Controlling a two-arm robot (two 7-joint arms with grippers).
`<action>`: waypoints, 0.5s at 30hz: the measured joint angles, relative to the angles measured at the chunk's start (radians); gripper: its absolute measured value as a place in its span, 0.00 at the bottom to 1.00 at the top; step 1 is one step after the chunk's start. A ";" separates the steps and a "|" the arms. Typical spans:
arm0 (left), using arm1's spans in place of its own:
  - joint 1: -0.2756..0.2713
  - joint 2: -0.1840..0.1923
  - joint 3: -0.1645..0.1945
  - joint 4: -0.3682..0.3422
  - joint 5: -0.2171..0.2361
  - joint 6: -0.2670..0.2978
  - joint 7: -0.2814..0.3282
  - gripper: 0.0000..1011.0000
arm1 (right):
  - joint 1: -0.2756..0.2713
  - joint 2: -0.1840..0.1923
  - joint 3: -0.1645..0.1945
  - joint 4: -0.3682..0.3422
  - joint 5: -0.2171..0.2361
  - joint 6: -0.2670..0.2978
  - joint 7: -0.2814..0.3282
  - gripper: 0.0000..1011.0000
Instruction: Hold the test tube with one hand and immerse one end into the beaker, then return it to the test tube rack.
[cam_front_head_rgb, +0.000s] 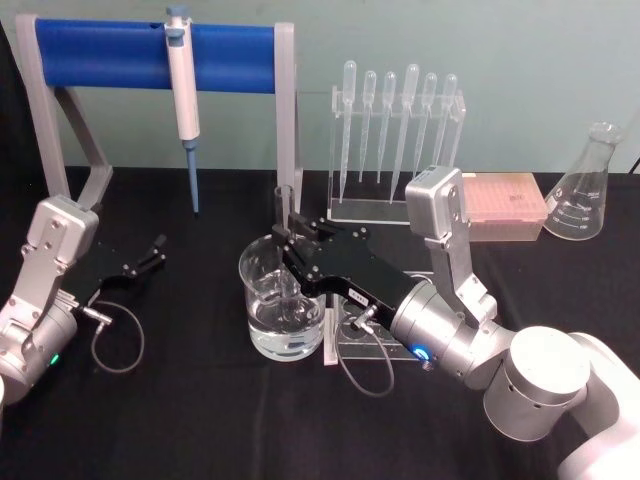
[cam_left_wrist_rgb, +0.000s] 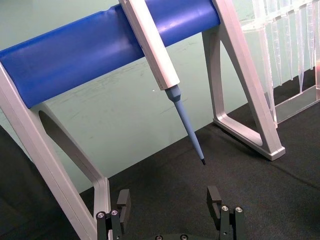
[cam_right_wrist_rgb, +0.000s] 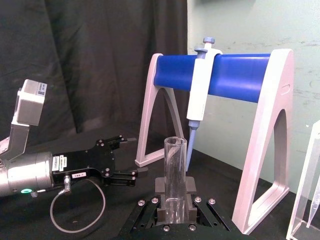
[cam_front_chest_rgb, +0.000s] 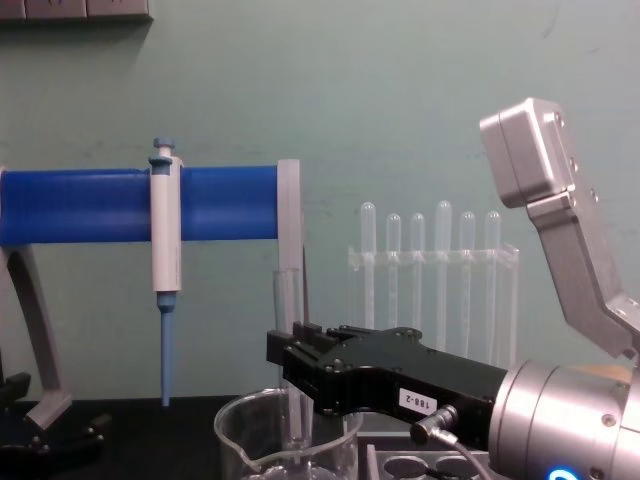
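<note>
The test tube (cam_front_head_rgb: 283, 205) stands upright in my right gripper (cam_front_head_rgb: 288, 234), which is shut on its middle. Its open top rises above the fingers and its lower end reaches down inside the beaker (cam_front_head_rgb: 262, 322), which holds clear liquid; I cannot tell how deep the tip sits. In the chest view the tube (cam_front_chest_rgb: 287, 310) runs down past the right gripper (cam_front_chest_rgb: 292, 352) into the beaker (cam_front_chest_rgb: 240, 440). In the right wrist view the tube (cam_right_wrist_rgb: 175, 165) is clamped between the pads (cam_right_wrist_rgb: 161, 212). My left gripper (cam_front_head_rgb: 152, 252) rests open at the left, apart from both; its fingers (cam_left_wrist_rgb: 123, 204) stand wide.
A blue-barred stand (cam_front_head_rgb: 110, 55) with a white-and-blue pipettor (cam_front_head_rgb: 183, 90) is at the back left. A rack of plastic pipettes (cam_front_head_rgb: 395, 130), a pink tip box (cam_front_head_rgb: 505, 205) and a conical flask (cam_front_head_rgb: 588, 185) stand behind. A clear tube rack (cam_front_head_rgb: 352, 338) lies under my right arm.
</note>
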 joint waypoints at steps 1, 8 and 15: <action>0.000 0.000 0.000 0.000 0.000 0.000 0.000 0.99 | 0.000 0.000 0.000 0.000 0.000 0.000 0.000 0.22; 0.000 0.000 0.000 0.000 0.000 0.000 0.000 0.99 | 0.000 0.000 0.000 0.000 0.000 0.000 0.000 0.22; 0.000 0.000 0.000 0.000 0.000 0.000 0.000 0.99 | 0.000 0.000 0.000 0.000 0.000 0.000 0.000 0.22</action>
